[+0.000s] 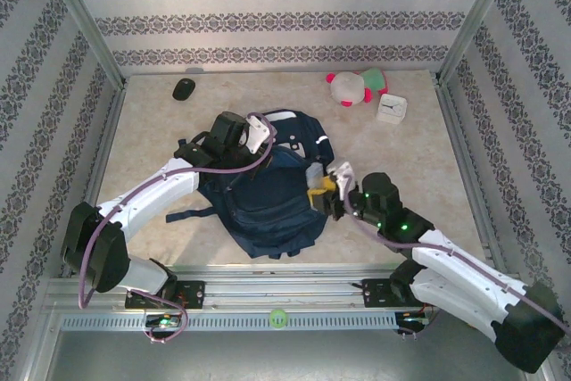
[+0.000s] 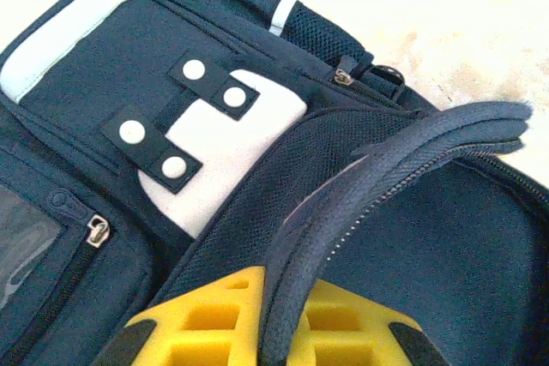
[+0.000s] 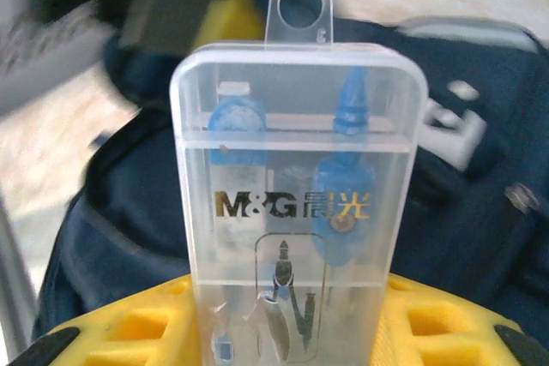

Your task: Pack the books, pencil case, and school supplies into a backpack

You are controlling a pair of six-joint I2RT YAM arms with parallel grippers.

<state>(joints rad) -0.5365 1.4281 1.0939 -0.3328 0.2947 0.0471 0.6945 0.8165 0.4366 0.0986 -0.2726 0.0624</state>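
Our right gripper (image 3: 287, 336) is closed on the slim clear packet (image 3: 296, 195). Its yellow fingers (image 3: 129, 327) pinch the near end, so the packet points out ahead nearly level with the hang-tab at its far end. From above, the packet (image 1: 342, 171) sits at the right flank of the backpack (image 1: 268, 207), just beside its mouth and not yet inside.

Our left gripper (image 2: 283, 323) is clamped on the backpack's zippered rim (image 2: 386, 177) and lifts it so the main compartment gapes.

We judge the step in hand to be loading the school supplies. The next move calls for carrying the packet over the raised rim, lowering it end-first into the opening, and letting go only once it is inside, with the left grip unchanged.

The plush toy (image 1: 352, 86), white clock (image 1: 391, 109) and black mouse (image 1: 183, 88) lie well apart at the table's (image 1: 428, 176) far side.
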